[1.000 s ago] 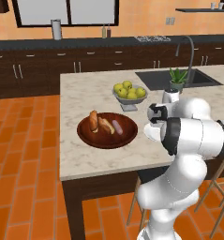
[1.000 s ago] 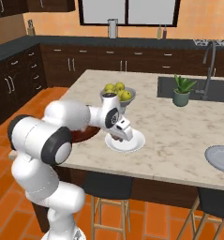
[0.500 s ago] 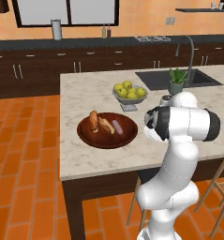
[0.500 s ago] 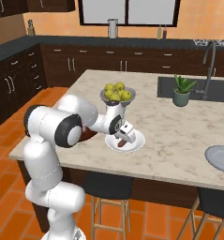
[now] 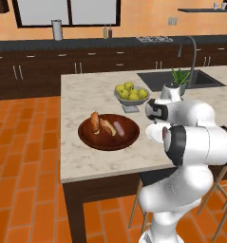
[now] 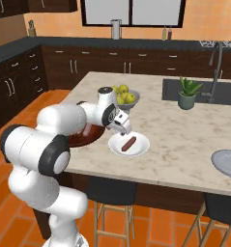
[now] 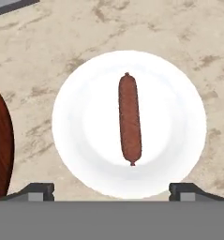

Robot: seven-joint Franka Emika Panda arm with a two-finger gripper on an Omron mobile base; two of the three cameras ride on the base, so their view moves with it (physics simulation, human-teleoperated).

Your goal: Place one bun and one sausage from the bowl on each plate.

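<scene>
We see the gripper (image 7: 111, 190) right over the white plate (image 7: 179, 140), fingertips (image 7: 38, 190) spread wide apart with nothing between them, so released. One sausage (image 7: 130, 119) lies on that plate, roughly centred, apart from the fingers. Versus half a second ago: the hand has lifted off the plate in the right base view, the sausage (image 6: 128, 144) now sits fully exposed on the plate (image 6: 142, 147), and the arm has swung its elbow back toward the base. Plate, bowl and apples haven't moved. Just beside the white plate, toward the arm's left, is the dark wooden bowl (image 5: 86, 137); its edge shows in the hand view (image 7: 2, 140). In it we count two buns (image 5: 94, 122) (image 5: 107, 127) and a second sausage (image 5: 118, 128), side by side near the middle. Behind the bowl is a grey bowl of yellow-green apples (image 5: 130, 92). The grey plate (image 6: 226, 163) sits well apart, near the counter's front edge on the far right of the right base view; it holds nothing. Surface is a beige speckled stone island (image 6: 184, 130) on a dark base, stools (image 6: 112, 193) tucked under the near edge. Farther along the island: a potted plant (image 6: 189, 91) beside an inset dark sink (image 6: 223, 91) with a faucet (image 6: 214, 53). Room: orange tile floor (image 5: 24, 166), dark cabinets (image 5: 34, 71) along the back wall, a window (image 6: 131, 10) above them, orange walls.
</scene>
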